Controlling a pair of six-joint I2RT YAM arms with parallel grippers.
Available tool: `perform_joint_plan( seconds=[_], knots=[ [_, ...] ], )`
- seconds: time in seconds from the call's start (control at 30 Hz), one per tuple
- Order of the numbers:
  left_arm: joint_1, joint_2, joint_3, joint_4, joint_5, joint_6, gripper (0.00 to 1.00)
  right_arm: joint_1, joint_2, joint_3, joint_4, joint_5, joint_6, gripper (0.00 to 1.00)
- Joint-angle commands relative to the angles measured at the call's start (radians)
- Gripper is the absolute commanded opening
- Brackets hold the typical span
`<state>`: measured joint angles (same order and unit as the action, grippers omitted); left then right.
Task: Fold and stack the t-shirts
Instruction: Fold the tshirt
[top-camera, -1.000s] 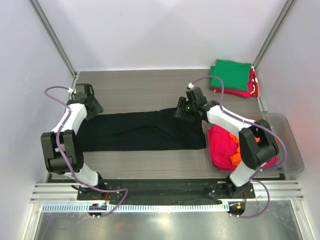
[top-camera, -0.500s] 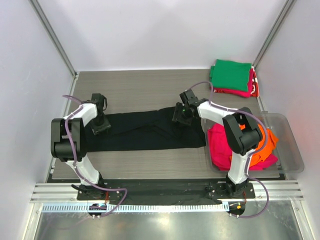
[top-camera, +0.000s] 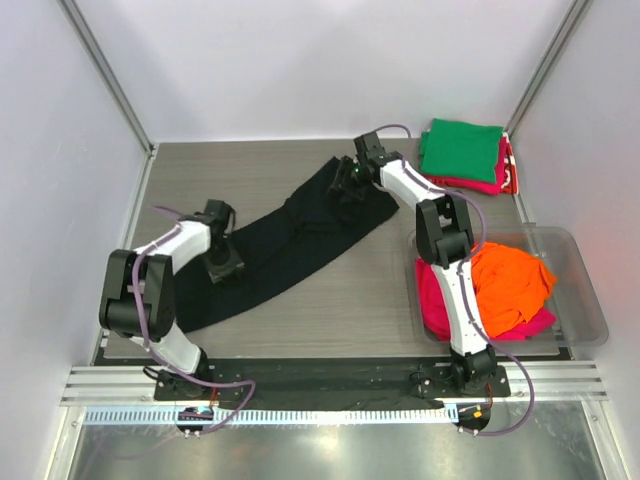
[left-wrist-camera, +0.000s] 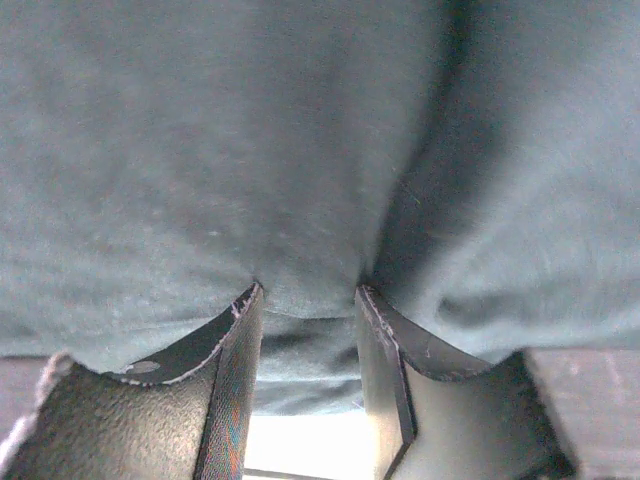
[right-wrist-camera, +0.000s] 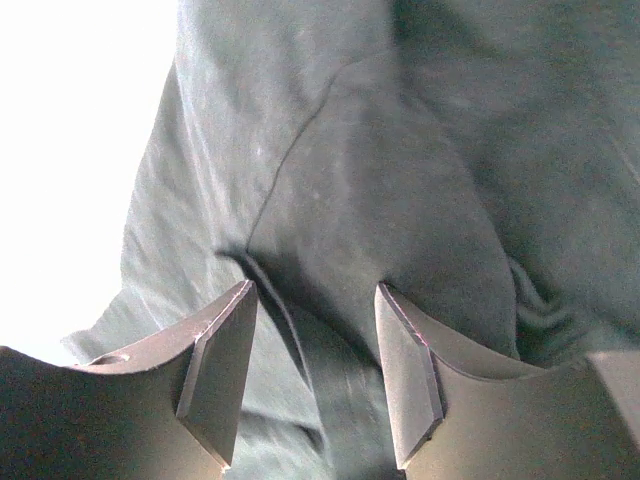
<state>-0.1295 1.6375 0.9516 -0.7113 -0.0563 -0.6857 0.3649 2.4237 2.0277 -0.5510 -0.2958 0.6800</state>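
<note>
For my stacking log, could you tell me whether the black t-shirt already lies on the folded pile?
No, the black t-shirt lies stretched diagonally across the table, apart from the folded green t-shirt.

A grey wood-grain bench (top-camera: 300, 320) sits boxed in by plain white walls (top-camera: 320, 60) at the back and both sides. Slanted metal posts (top-camera: 105, 75) rise at its far corners. A ribbed aluminium rail (top-camera: 560, 385) edges the near side. Light is even and soft.
</note>
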Motion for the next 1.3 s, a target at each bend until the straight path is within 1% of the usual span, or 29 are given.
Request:
perform_joint_plan(
  seconds=[0.0,0.03,0.07,0.1,0.13,0.17,0.2,0.23,0.27,0.3,0.37,0.47,0.6,0.67,0.73,0.77,0.8,0.87,0.93,1.07,1.1,1.13,1.17,1.23,1.27],
  knots=[
    [-0.199,0.001,-0.066,0.030,0.196,-0.164,0.43,-0.012,0.159,0.190,-0.105,0.029,-0.042,0.57],
    [-0.247,0.004,-0.070,0.044,0.210,-0.229,0.44,-0.017,0.223,0.234,-0.106,0.020,-0.037,0.57],
    [-0.295,0.007,-0.074,0.058,0.239,-0.270,0.44,-0.018,0.251,0.314,-0.104,0.011,-0.031,0.57],
    [-0.390,0.013,-0.079,0.115,0.263,-0.309,0.44,-0.018,0.283,0.353,-0.102,-0.011,-0.019,0.58],
    [-0.435,0.019,-0.086,0.159,0.294,-0.360,0.44,-0.018,0.310,0.388,-0.092,-0.017,-0.007,0.58],
    [-0.479,0.039,-0.097,0.205,0.326,-0.455,0.44,-0.018,0.354,0.438,-0.080,-0.028,0.006,0.58],
    [-0.560,0.050,-0.096,0.284,0.358,-0.504,0.44,-0.018,0.368,0.451,-0.032,-0.049,0.032,0.59],
    [-0.597,0.064,-0.085,0.306,0.361,-0.535,0.44,-0.018,0.380,0.454,-0.003,-0.055,0.047,0.59],
    [-0.629,0.088,-0.038,0.311,0.352,-0.561,0.44,-0.018,0.396,0.451,0.026,-0.058,0.058,0.59],
    [-0.681,0.102,-0.013,0.300,0.330,-0.563,0.44,-0.018,0.400,0.453,0.073,-0.054,0.076,0.59],
    [-0.726,0.126,0.053,0.261,0.306,-0.563,0.44,-0.018,0.422,0.457,0.112,-0.048,0.084,0.59],
    [-0.757,0.131,0.096,0.213,0.282,-0.563,0.45,-0.020,0.437,0.463,0.175,-0.029,0.099,0.59],
    [-0.794,0.067,0.111,0.171,0.256,-0.578,0.45,-0.021,0.451,0.465,0.265,-0.002,0.122,0.60],
    [-0.808,0.036,0.139,0.132,0.204,-0.563,0.45,-0.021,0.456,0.470,0.295,0.018,0.141,0.59],
    [-0.828,-0.010,0.173,0.035,0.147,-0.520,0.47,-0.021,0.463,0.477,0.356,0.018,0.147,0.60],
    [-0.838,-0.025,0.206,0.003,0.089,-0.505,0.47,-0.021,0.466,0.502,0.373,0.015,0.150,0.60],
    [-0.845,-0.037,0.222,-0.055,0.063,-0.491,0.48,-0.020,0.469,0.522,0.388,0.001,0.138,0.61],
    [-0.861,-0.080,0.252,-0.111,-0.034,-0.454,0.51,-0.008,0.445,0.555,0.448,-0.019,0.109,0.63],
    [-0.869,-0.114,0.259,-0.131,-0.082,-0.440,0.52,0.006,0.405,0.551,0.483,-0.017,0.050,0.66],
    [-0.883,-0.237,0.253,-0.172,-0.172,-0.423,0.54,0.008,0.215,0.476,0.525,0.018,-0.006,0.70],
    [-0.883,-0.257,0.253,-0.184,-0.212,-0.422,0.54,0.008,0.180,0.467,0.526,0.026,-0.019,0.75],
    [-0.883,-0.275,0.254,-0.200,-0.232,-0.420,0.54,0.008,0.151,0.460,0.525,0.033,-0.033,0.76],
    [-0.883,-0.315,0.260,-0.238,-0.258,-0.413,0.54,0.008,0.093,0.451,0.522,0.034,-0.037,0.80],
    [-0.883,-0.349,0.259,-0.270,-0.328,-0.410,0.55,0.008,0.029,0.431,0.497,0.034,-0.037,0.83],
    [-0.883,-0.369,0.256,-0.295,-0.344,-0.408,0.56,0.008,-0.013,0.389,0.487,0.034,-0.039,0.84]
  ],
)
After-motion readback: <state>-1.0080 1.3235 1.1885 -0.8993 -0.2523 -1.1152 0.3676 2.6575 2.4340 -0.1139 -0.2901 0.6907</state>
